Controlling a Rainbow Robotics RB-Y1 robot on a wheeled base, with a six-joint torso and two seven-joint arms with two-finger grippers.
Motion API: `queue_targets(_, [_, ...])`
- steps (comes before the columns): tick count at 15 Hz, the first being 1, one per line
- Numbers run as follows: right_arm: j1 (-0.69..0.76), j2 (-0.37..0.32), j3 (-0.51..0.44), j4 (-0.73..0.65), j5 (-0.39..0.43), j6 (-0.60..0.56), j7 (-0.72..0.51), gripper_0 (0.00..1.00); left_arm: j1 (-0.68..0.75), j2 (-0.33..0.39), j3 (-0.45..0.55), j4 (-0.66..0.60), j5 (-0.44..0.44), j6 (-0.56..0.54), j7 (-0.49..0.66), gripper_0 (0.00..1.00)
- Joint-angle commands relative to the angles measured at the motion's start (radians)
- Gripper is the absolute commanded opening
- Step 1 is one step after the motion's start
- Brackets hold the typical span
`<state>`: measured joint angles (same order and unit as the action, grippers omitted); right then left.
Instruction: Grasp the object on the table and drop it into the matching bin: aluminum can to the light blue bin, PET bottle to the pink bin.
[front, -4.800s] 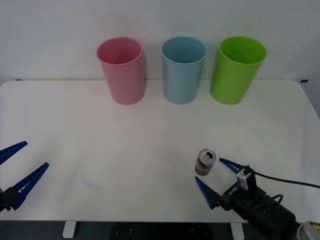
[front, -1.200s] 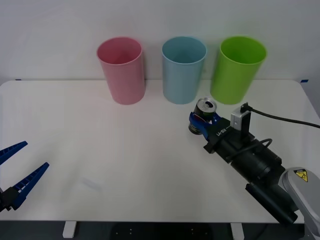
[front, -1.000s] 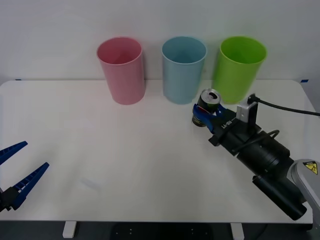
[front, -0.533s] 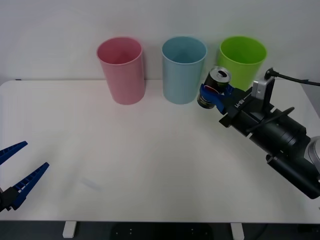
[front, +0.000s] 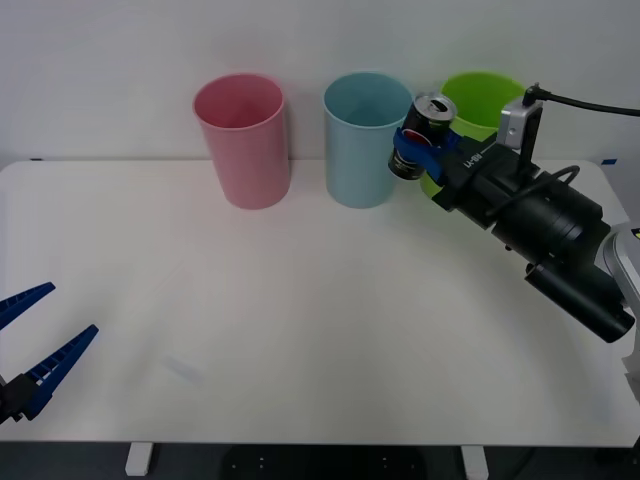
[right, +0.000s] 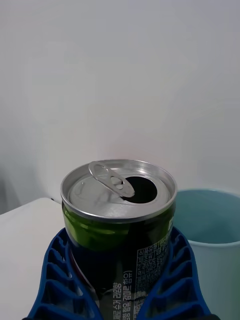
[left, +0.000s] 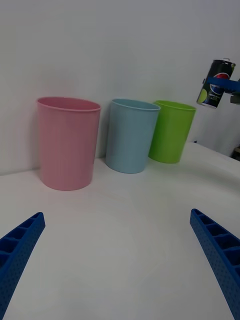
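The aluminum can (front: 422, 136) is silver-topped with a dark and green label and an open pull-tab top (right: 120, 187). My right gripper (front: 424, 148) is shut on it and holds it in the air, level with the rims, between the light blue bin (front: 366, 138) and the lime green bin (front: 478, 128). The right wrist view has the light blue bin's rim (right: 212, 220) just beyond the can. From the left wrist view the held can (left: 216, 83) hangs up and to the right of the green bin (left: 171, 130). The pink bin (front: 244, 139) stands leftmost. My left gripper (front: 32, 352) rests open at the table's front left.
The three bins stand in a row at the back of the white table (front: 300, 320), against a plain white wall. The right arm (front: 550, 240) stretches over the table's right side.
The right gripper has picked the can up from the table's front right and carried it up and back, now shifting left toward the light blue bin's rim. The left arm has stayed still.
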<state>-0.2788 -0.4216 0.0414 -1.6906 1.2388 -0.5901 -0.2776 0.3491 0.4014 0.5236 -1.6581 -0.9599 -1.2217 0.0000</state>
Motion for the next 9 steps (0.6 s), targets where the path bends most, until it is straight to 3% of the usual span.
queue_targets(1, [-0.083,0.040,-0.017,0.094,0.051,-0.001,0.000,0.00,0.000,0.000,0.000,0.000,0.000,0.000,0.000,1.00])
queue_targets(9, [-0.326,0.158,-0.129,0.368,0.208,-0.001,0.014,0.00,0.000,0.000,0.000,0.000,0.000,0.000,0.000,1.00])
